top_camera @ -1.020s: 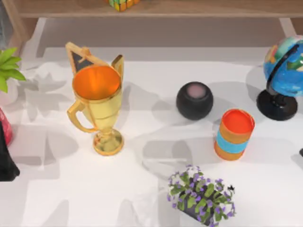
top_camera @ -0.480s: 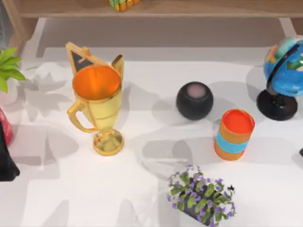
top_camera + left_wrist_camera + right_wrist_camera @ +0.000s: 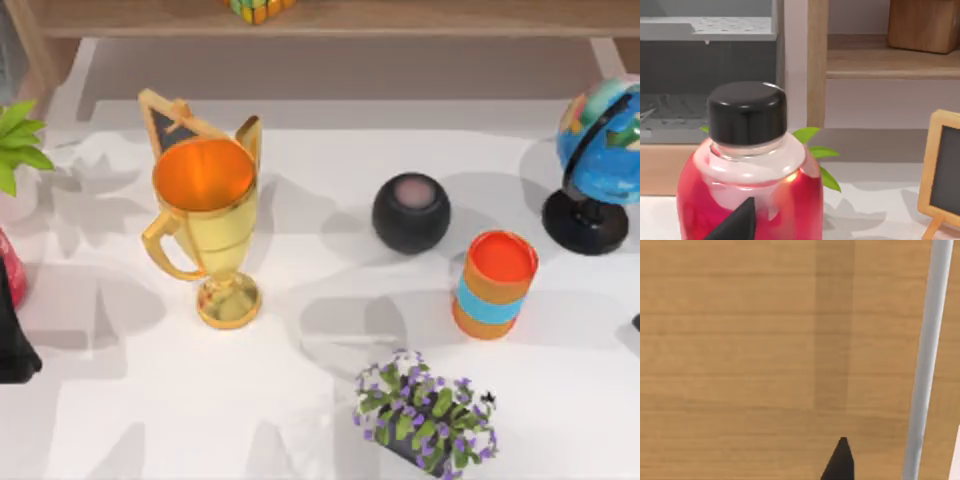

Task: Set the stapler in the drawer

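Left arm at the table's left edge: one dark fingertip point(image 3: 737, 222) stands just before a red liquid-filled bottle with black cap point(image 3: 747, 170); whether that gripper is released or clenched cannot be told. Beyond the bottle, a grey open compartment point(image 3: 705, 75) sits in the wooden shelf unit point(image 3: 817, 60). Right arm: a single dark fingertip point(image 3: 839, 462) faces a wooden panel point(image 3: 765, 340); grip state cannot be told. Stapler position cannot be told. Gold trophy cup point(image 3: 205, 225) stands left of centre on the white table point(image 3: 300, 400).

Trophy point(image 3: 205, 228) stands left of speaker point(image 3: 411, 212), cup point(image 3: 494, 284) at its right.
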Robot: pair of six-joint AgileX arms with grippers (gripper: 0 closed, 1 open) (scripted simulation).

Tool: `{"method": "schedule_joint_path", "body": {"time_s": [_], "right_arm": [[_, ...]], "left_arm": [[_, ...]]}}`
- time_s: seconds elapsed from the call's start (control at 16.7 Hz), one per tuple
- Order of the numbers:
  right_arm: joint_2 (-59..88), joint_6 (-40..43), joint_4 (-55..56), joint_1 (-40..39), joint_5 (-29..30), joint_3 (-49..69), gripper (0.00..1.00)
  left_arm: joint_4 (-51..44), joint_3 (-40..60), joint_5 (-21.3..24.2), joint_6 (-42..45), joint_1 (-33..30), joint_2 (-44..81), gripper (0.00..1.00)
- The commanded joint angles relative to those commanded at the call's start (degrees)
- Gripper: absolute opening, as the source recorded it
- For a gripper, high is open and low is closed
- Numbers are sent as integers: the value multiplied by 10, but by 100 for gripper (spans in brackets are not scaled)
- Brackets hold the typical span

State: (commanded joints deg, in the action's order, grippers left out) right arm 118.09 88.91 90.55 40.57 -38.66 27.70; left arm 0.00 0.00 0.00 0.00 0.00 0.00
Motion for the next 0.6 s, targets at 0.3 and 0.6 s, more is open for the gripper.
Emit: {"method": "schedule_joint_path", "body": {"time_s": [0.3, 0.6], "right_arm": [[0, 0, 0, 0, 0, 0, 100], [0, 0, 0, 0, 0, 0, 100]], "left_arm": [[0, 0, 0, 0, 0, 0, 100], [0, 0, 0, 0, 0, 0, 100]]}}
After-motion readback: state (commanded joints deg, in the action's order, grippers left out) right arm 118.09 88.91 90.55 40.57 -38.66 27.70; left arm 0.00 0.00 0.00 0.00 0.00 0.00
